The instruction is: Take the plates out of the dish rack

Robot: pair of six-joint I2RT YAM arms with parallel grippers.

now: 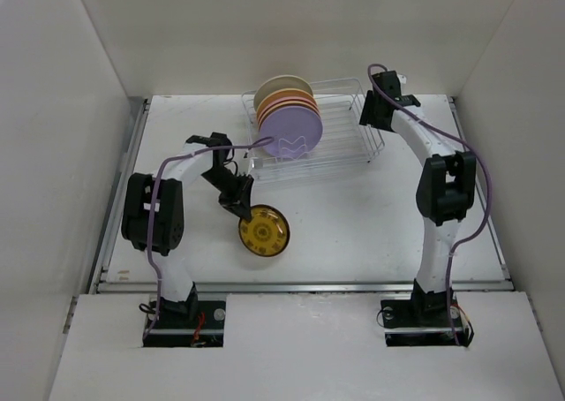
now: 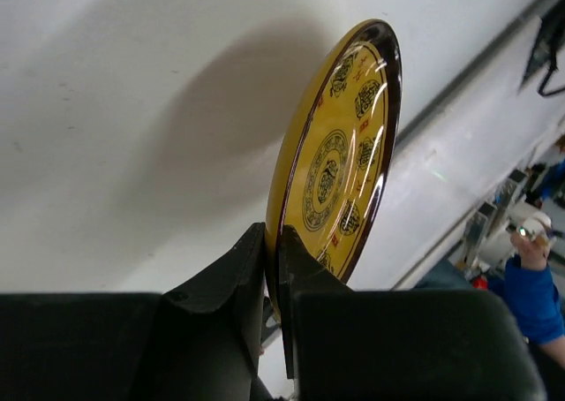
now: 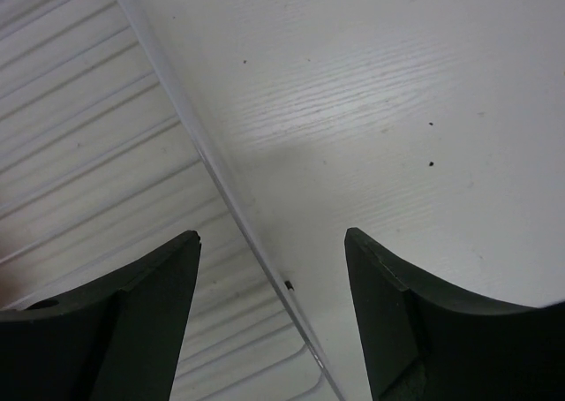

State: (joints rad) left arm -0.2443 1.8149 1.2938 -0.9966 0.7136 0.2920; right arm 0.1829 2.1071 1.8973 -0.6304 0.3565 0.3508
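The silver wire dish rack (image 1: 340, 136) stands at the back of the table. Several plates stand upright at its left end, a lavender plate (image 1: 292, 129) in front and pink, tan and cream ones (image 1: 281, 90) behind it. A small mustard-yellow plate (image 1: 263, 231) with a dark pattern is out of the rack, low over the table's middle-left. My left gripper (image 1: 239, 208) is shut on its rim. In the left wrist view the plate (image 2: 340, 167) stands on edge between the fingers of that gripper (image 2: 274, 242). My right gripper (image 1: 374, 111) hovers at the rack's right end, and in its own view it (image 3: 272, 242) is open, holding nothing.
White walls enclose the table on three sides. A metal rail (image 1: 300, 285) runs along the near edge. In the right wrist view a thin pale bar (image 3: 221, 185) crosses between the fingers, over a white surface and ribbed panel.
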